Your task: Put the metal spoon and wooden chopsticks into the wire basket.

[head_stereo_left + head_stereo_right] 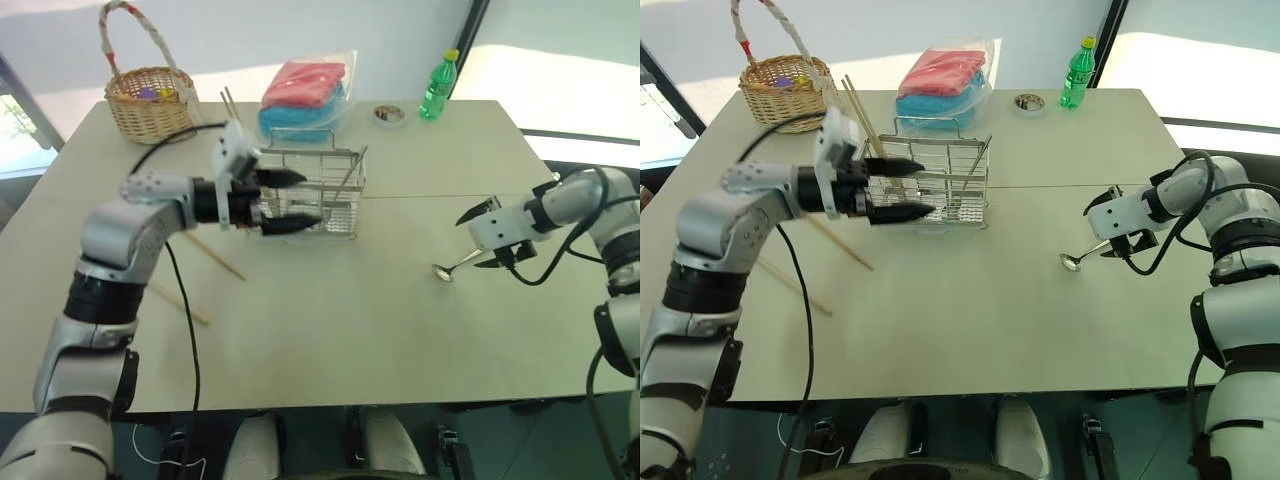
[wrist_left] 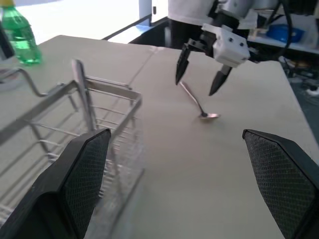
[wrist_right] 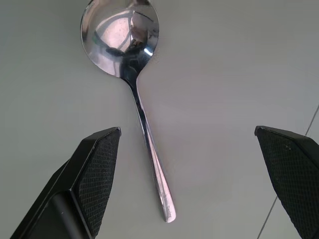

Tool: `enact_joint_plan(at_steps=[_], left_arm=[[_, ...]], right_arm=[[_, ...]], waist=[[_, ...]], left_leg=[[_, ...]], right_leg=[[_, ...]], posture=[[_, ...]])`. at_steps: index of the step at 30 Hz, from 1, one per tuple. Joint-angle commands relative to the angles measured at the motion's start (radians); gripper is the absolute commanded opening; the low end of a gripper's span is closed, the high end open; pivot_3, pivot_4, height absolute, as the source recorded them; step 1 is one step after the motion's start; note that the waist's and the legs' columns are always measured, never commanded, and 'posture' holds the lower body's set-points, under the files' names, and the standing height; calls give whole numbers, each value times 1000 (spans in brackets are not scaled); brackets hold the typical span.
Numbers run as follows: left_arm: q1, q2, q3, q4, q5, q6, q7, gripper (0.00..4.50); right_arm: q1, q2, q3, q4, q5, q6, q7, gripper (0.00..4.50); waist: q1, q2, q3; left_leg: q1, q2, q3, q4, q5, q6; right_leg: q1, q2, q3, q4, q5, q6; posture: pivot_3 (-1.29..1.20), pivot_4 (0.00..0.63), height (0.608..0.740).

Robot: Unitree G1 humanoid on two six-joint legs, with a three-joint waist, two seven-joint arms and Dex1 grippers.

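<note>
I'm watching the right gripper (image 1: 482, 238) hanging over the metal spoon (image 3: 130, 74), fingers spread wide and gripping nothing — the spoon is lying flat on the table (image 1: 400, 330), bowl pointing away from the gripper, its handle running between the two open fingers without touching either. The left gripper (image 1: 290, 202) is pointing sideways at the wire basket (image 1: 335, 195), its fingers also fully apart and empty, just in front of the basket's near side. The basket is standing upright toward the middle of the table, and I'm seeing several thin sticks leaning inside it. Two wooden chopsticks (image 1: 215, 256) are lying on the table beneath the left arm, well apart from the spoon. Behind the basket I'm seeing a bag of pink and blue cloths (image 1: 303, 92), a wicker basket (image 1: 150, 100), a green bottle (image 1: 438, 86) and a small round tin (image 1: 389, 115).
</note>
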Motion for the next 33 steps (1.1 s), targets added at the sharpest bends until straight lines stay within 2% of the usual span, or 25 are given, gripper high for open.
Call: enact_joint_plan(at_steps=[1,6,11,20,23,27,30,33], left_arm=[[-24,-31,24,-23,-31,27,0,4481],[39,-69,9,-124,-60,85,18,4481],[71,-58,-23,-182,-89,164,-11,4481],[40,-49,-124,-175,-83,248,-96,4481],[26,-57,-143,-155,-63,239,-100,4500],[12,-73,-136,-147,-50,217,-94,4500],[2,-80,-127,-139,-52,218,-93,4500],[-3,-85,-124,-128,-47,213,-91,4500]], right_arm=[[-38,11,5,23,-16,-7,7,4500],[-47,52,24,50,-38,-5,39,4500],[-57,85,32,64,-47,6,46,4500],[-51,133,32,74,-54,7,63,4500],[-46,144,23,75,-38,8,94,3640],[-38,153,7,70,-13,12,135,1737],[-33,155,0,64,3,17,151,146],[-27,155,-8,59,13,20,158,61]], waist=[[2,0,0],[0,0,0],[-1,1,0],[-2,1,0],[-2,1,1],[-3,1,1],[-3,1,1],[-4,-1,0]], left_leg=[[0,0,0,0,0,0],[0,0,0,0,2,-3],[3,0,0,-2,3,-5],[6,0,-1,-2,3,-5],[6,0,-1,-2,3,-5],[6,0,-1,-1,3,-5],[6,0,-1,-1,3,-5],[7,1,-2,-1,3,-5]], right_leg=[[0,0,0,0,0,0],[0,0,0,0,0,1],[1,0,0,2,0,1],[4,1,0,2,0,0],[4,1,0,2,0,0],[4,1,0,2,0,0],[4,1,0,2,0,0],[6,1,0,2,0,0]], posture=[[0,150,723],[0,150,723],[0,150,723],[0,150,723],[0,150,723],[0,150,723],[0,150,723],[0,150,723]])
